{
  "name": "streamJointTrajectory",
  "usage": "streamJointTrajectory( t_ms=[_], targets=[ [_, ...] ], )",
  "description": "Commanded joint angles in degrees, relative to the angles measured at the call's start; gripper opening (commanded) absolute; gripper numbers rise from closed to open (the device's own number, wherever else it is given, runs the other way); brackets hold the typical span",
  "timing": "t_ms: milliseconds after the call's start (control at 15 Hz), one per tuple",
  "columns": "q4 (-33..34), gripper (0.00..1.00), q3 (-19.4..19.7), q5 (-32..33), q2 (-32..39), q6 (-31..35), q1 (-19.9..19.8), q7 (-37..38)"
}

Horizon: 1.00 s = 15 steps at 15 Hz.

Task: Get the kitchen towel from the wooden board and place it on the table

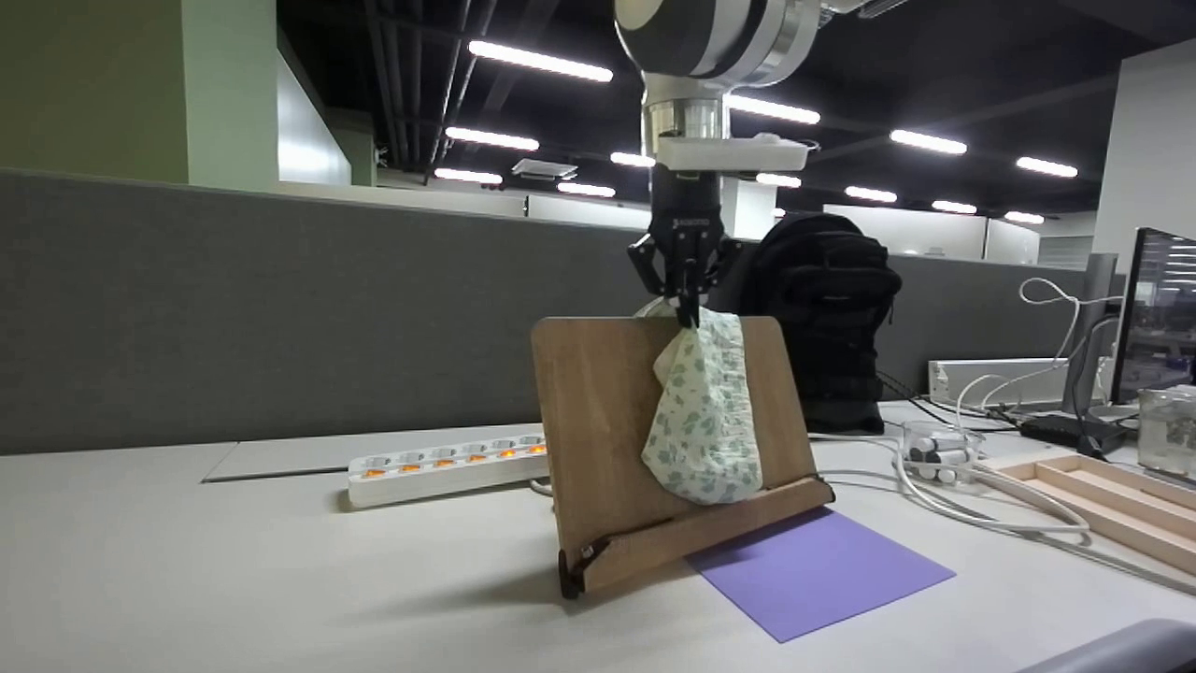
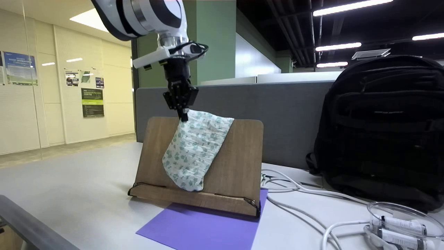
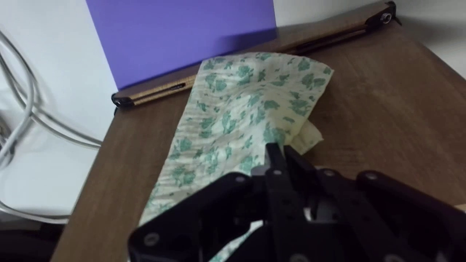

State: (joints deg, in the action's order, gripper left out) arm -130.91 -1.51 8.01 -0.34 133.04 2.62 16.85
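Kitchen towel (image 2: 197, 152) over the top edge of the wooden board (image 2: 239, 156), a fold pinched in the claw (image 3: 280, 148).
Near, in an exterior view, a transparent dish (image 2: 402, 210) holds white-labelled cylinders (image 2: 399, 239); next, the board stands partly over a purple sheet (image 2: 208, 229); away from the dish, the desk (image 2: 86, 191) spreads wide, a grey partition (image 2: 277, 125) edging it behind.

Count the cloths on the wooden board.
1: the kitchen towel, hanging against the front of the wooden board, pinched in the gripper. More could be hidden behind the board.
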Motion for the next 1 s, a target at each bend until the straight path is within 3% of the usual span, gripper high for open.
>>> streamJointTrajectory(
  t_ms=[0,400,667,933],
  targets=[
    [-8.9,0.02,2.1,-2.7,-11.8,-1.0,-3.0,3.5],
    [-13.4,0.02,6.4,-10.0,-21.3,-1.0,-10.1,3.2],
    [-13.0,0.02,7.3,-15.0,-19.6,-0.7,-11.7,2.5],
    [-12.0,0.02,7.6,-21.7,-14.9,-0.7,-10.3,0.7]
  ],
)
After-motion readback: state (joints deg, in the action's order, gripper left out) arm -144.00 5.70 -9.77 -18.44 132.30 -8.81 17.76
